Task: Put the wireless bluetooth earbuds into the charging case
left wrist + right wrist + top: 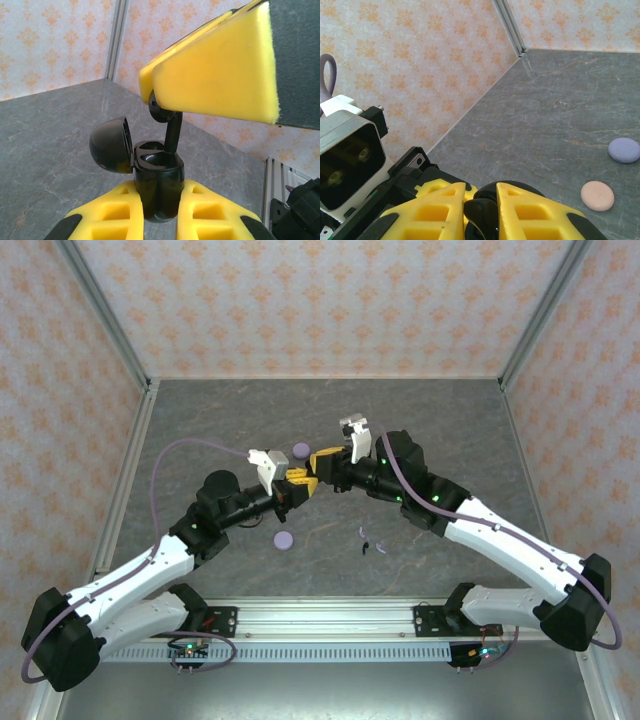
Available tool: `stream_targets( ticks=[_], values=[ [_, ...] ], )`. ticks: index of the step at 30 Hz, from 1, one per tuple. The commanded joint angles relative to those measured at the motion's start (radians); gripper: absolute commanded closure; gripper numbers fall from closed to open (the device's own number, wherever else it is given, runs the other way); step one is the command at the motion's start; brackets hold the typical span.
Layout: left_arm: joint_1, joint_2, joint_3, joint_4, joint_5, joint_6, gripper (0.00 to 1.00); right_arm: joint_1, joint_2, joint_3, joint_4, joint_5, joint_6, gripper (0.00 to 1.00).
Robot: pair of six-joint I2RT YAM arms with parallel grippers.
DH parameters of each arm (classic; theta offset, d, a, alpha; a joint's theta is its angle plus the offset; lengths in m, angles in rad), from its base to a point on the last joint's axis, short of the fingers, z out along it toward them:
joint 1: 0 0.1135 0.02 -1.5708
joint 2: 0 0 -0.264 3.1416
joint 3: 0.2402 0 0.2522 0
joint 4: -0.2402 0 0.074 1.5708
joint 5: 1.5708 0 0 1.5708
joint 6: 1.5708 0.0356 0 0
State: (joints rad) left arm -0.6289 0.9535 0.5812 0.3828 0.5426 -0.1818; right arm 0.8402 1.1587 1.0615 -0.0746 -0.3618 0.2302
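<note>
My left gripper [160, 195] is shut on a black charging case [159, 175], held upright with its domed lid [110, 145] swung open to the left. From above, my right gripper [480, 189] is shut on a black earbud [173, 129]. The earbud's stem reaches down into the right slot of the case, and its head [482, 215] sits between the yellow fingers [220, 70]. In the top view both grippers meet above the table's middle, left gripper [297, 480] and right gripper [322, 462]. Three more earbuds, one black [365, 538] and two lavender [381, 547], lie loose on the table.
A lavender disc case [301, 451] lies just behind the grippers and another [284, 540] in front of the left arm. The right wrist view shows a lavender disc [624, 150] and a pink disc [597, 195] on the grey tabletop. Patterned walls enclose the table.
</note>
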Motion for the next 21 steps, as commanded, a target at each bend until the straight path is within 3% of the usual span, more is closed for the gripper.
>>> stream_targets(
  ticks=[1,21],
  values=[
    [-0.008,-0.018,0.017,0.046,0.019,0.012,0.96,0.007,0.000,0.001,0.004,0.020,-0.013,0.79],
    [-0.008,-0.041,0.008,0.053,0.011,0.008,0.96,0.007,0.018,0.002,-0.049,-0.020,0.004,0.78]
  ],
)
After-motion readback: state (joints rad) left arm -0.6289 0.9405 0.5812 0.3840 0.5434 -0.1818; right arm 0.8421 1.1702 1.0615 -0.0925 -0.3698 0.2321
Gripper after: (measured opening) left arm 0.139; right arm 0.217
